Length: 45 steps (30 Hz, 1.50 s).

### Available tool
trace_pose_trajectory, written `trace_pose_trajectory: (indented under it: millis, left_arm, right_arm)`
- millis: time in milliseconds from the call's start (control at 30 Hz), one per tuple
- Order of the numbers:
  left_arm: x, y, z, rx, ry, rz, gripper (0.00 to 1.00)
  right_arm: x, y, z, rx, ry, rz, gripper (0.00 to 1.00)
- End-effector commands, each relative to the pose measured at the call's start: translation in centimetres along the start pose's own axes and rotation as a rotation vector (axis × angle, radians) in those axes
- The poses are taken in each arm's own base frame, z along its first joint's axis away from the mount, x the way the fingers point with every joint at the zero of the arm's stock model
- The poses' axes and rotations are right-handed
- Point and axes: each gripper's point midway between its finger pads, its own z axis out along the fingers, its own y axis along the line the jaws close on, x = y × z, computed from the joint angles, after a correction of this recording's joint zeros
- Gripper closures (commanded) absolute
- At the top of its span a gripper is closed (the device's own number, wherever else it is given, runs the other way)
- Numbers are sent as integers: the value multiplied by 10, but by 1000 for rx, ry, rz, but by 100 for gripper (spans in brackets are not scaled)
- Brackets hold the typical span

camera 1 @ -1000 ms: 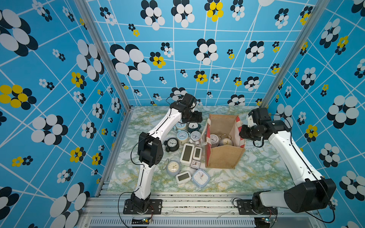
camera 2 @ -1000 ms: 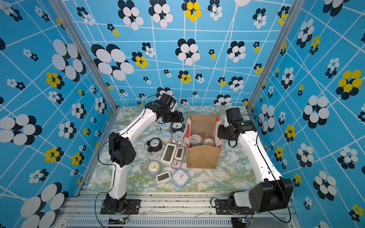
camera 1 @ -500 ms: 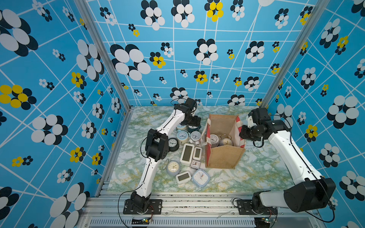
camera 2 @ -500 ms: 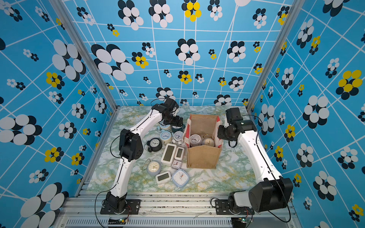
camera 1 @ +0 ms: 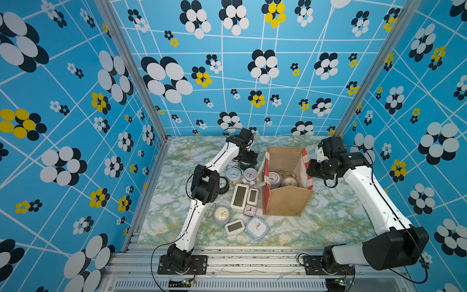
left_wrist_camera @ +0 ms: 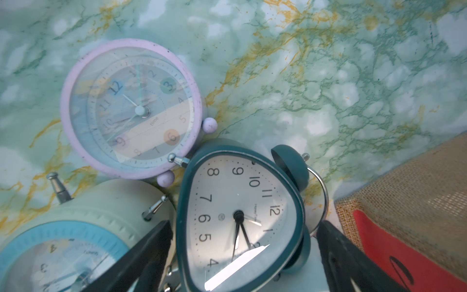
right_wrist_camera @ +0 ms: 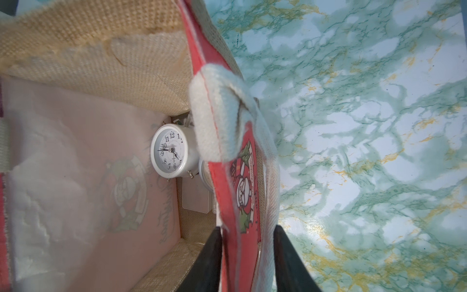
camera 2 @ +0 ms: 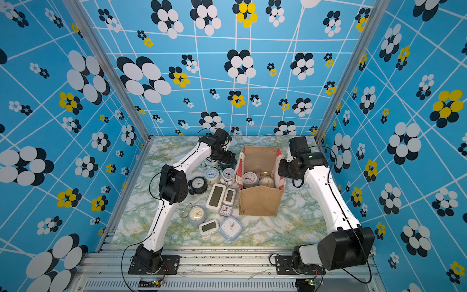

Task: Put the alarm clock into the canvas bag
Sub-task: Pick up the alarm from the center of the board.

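Extended left arm (camera 1: 222, 161), left hand (left_wrist_camera: 243, 223) spread wide; right arm (camera 1: 366, 192) bent inward, right hand (right_wrist_camera: 247, 227) pinched narrow.

blue flower-patterned walls (camera 1: 227, 75) surround a green-and-gold marbled tabletop (camera 1: 341, 222) on three sides.

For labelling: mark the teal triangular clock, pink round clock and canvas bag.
teal triangular clock (left_wrist_camera: 238, 215), left wrist view, dial centre.
pink round clock (left_wrist_camera: 140, 110), left wrist view, dial centre.
canvas bag (camera 1: 286, 202), in a top view, front burlap wall.

Green-and-gold marbled table (camera 1: 328, 227), blue walls (camera 1: 222, 63) patterned with white, black and yellow flowers, metal rail (camera 1: 252, 259) along the front edge
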Motion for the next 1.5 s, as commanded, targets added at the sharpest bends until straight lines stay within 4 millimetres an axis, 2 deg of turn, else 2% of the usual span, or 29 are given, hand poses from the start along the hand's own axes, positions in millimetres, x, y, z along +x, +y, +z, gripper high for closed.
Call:
trace_pose_trajectory:
  millis: [0,467,767,933,1100,1467]
  left_arm:
    - [0,-1,10,-23,3,49,6]
    - [4,-5,25,-96,10,140,7]
    - [-3,-8,13,-111,-13,158,26]
    - [-13,-12,-6,-105,-50,151,36]
    - [-26,-17,-37,-88,-107,133,41]
    - [-40,-9,-106,-70,-204,68,42]
  right_arm:
    - [-1,-4,-4,23,10,-7,64]
    - [-1,-4,-3,21,9,-5,64]
    - [0,-4,-2,19,11,-6,65]
    - [0,-5,-2,21,4,-3,65]
    - [-1,-5,-5,22,-11,-1,64]
    - [-5,-6,-12,26,-44,7,54]
